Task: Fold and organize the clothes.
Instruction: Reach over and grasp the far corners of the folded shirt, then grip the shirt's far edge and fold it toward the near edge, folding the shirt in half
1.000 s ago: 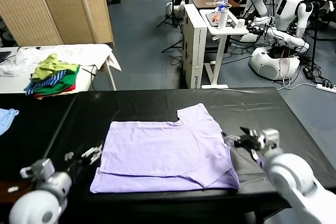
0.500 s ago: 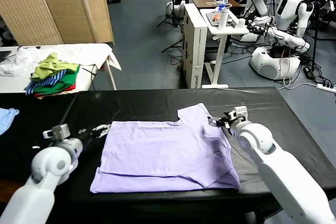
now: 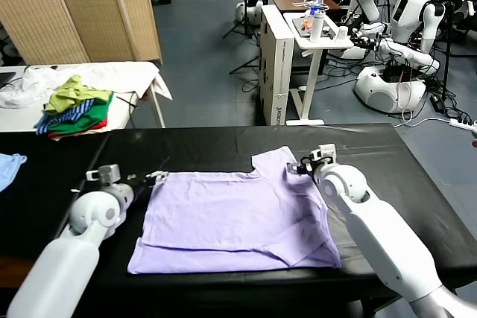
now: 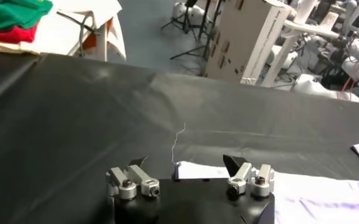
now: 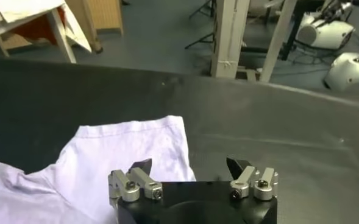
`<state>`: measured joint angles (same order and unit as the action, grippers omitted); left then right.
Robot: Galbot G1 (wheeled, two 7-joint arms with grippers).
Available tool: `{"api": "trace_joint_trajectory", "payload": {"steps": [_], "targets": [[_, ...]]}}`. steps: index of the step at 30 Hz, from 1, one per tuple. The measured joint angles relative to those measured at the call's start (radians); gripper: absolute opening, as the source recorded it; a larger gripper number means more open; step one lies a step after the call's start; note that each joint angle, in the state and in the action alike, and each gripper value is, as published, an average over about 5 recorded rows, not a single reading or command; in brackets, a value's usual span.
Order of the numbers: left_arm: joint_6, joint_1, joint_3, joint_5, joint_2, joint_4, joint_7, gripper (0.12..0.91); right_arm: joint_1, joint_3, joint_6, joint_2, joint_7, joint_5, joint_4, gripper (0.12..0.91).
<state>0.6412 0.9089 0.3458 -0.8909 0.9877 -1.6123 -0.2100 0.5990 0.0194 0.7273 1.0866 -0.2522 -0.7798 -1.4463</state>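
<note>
T-shirt: pale lavender short-sleeved T-shirt of thin cloth (image 3: 238, 217) lies flat on the black-covered table (image 3: 387, 147), partly folded, a layered edge along its near side; it spans the space between the two grippers
Print: no print shows on the upturned face
Left gripper: left gripper (image 3: 155, 178) sits low at the shirt's far left corner, fingers spread, nothing between them; in the left wrist view (image 4: 184, 164) that white-lavender corner lies just ahead of the fingertips
Right gripper: right gripper (image 3: 296, 167) is over the raised far right sleeve, jaws spread and empty; the right wrist view (image 5: 189, 165) shows the sleeve beneath and ahead of it
Writing: the white cabinet (image 3: 273, 65) beyond the table carries small vertical lettering, too small to read
In head view: pile of green, yellow, striped and red clothes (image 3: 74, 108) on a white side table, far beyond the left gripper; light blue cloth (image 3: 9, 165) at the table's left edge
Background: woven folding screen (image 3: 82, 9), white humanoid robots (image 3: 406, 27)
</note>
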Motion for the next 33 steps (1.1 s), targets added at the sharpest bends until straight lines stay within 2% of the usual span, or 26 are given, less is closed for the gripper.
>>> {"api": "trace_joint_trajectory", "payload": {"steps": [4,6,8,12,15,18,21,26,33], "targets": [[-0.001,0.001,-0.003,0.013,0.007,0.011,0.004,0.860,0.000,-0.001,0.000,0.005,0.000,0.000,0.002,0.766],[-0.002,0.006,-0.002,0.014,0.010,0.009,0.004,0.827,0.001,-0.001,0.000,0.005,0.002,0.000,0.001,0.677],[-0.003,0.012,-0.001,0.014,0.009,0.004,0.005,0.777,0.003,-0.001,0.000,0.006,0.003,0.000,-0.001,0.549],[-0.003,0.022,-0.001,0.014,0.005,-0.003,0.006,0.569,0.008,0.000,-0.001,0.004,0.006,0.002,-0.006,0.313],[-0.003,0.025,-0.001,0.014,0.003,-0.004,0.011,0.403,0.009,0.001,-0.005,0.002,0.011,0.005,-0.006,0.199],[-0.005,0.025,-0.002,0.016,0.003,-0.004,0.020,0.278,0.013,0.003,-0.018,0.001,0.017,0.008,-0.008,0.160],[-0.009,0.021,-0.003,0.018,0.002,-0.004,0.025,0.227,0.020,0.008,-0.045,0.000,0.025,0.009,-0.017,0.153],[-0.014,0.018,-0.001,0.017,0.001,-0.015,0.024,0.195,0.041,0.024,-0.086,-0.014,0.042,0.003,-0.052,0.152],[-0.014,0.055,0.027,0.001,-0.021,-0.075,0.015,0.162,0.100,0.065,-0.093,-0.063,0.048,-0.024,-0.154,0.152]]}}
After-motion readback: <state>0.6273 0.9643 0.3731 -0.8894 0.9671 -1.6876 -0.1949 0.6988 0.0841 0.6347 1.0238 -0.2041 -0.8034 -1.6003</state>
